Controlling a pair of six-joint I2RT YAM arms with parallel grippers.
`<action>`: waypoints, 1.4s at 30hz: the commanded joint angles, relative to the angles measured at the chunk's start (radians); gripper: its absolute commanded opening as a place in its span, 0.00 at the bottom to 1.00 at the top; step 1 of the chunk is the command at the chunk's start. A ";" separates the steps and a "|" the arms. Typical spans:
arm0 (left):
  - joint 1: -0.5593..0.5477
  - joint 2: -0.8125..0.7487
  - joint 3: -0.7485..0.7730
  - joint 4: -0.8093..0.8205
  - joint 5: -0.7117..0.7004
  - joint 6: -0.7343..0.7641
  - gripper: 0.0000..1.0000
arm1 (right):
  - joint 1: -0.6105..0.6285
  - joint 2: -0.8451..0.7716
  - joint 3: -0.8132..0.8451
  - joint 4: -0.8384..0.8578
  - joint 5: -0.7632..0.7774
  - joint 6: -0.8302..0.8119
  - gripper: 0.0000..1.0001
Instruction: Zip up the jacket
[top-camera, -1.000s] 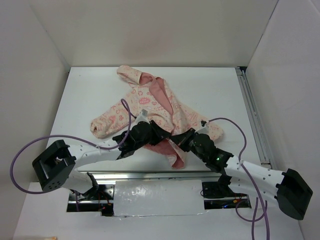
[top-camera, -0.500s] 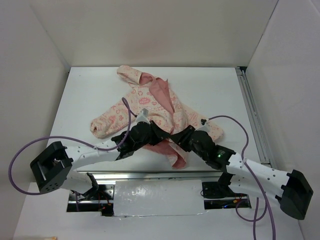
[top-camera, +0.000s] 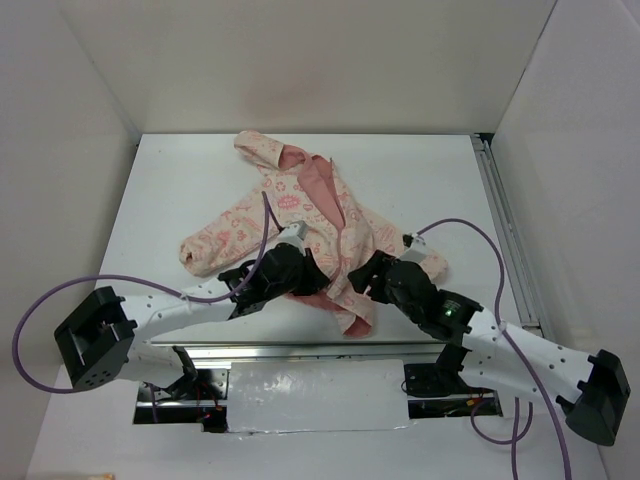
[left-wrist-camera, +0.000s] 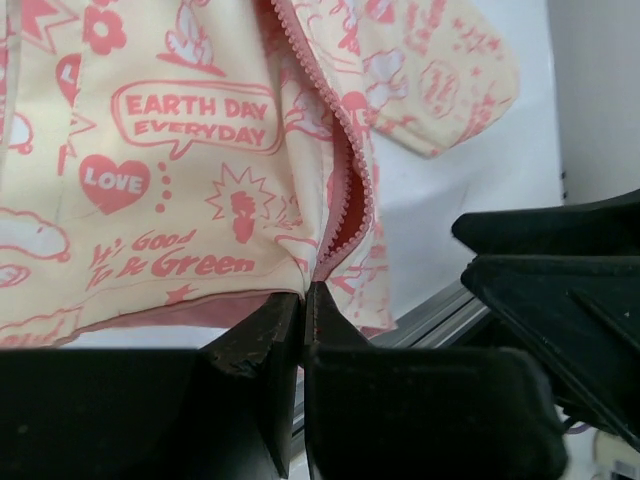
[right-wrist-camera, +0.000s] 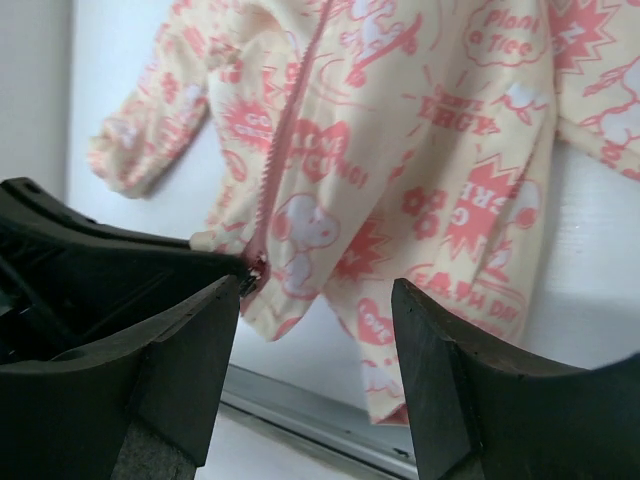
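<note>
Hem changes hands: right gripper (right-wrist-camera: 315, 300) has released the jacket (right-wrist-camera: 430, 150) beyond its fingertips as left gripper (left-wrist-camera: 305, 300) clamps, seemingly, the base of the zipper (left-wrist-camera: 352, 190).

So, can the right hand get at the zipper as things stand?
Probably yes: the right hand is open over the jacket, the zipper exposed, the left hand pinching only its bottom end.

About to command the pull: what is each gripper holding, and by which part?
Left gripper pinches the jacket at the zipper's bottom end; right gripper is open, holding nothing.
</note>
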 joint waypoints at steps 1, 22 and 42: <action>0.004 0.019 0.019 -0.065 0.028 0.049 0.06 | 0.003 0.076 0.076 -0.040 0.047 -0.093 0.69; 0.037 0.039 -0.124 -0.012 0.274 -0.131 0.48 | -0.061 0.136 0.030 0.058 -0.053 -0.071 0.67; 0.021 0.108 -0.093 0.159 0.228 -0.263 0.60 | -0.081 0.023 -0.027 0.015 -0.019 -0.036 0.67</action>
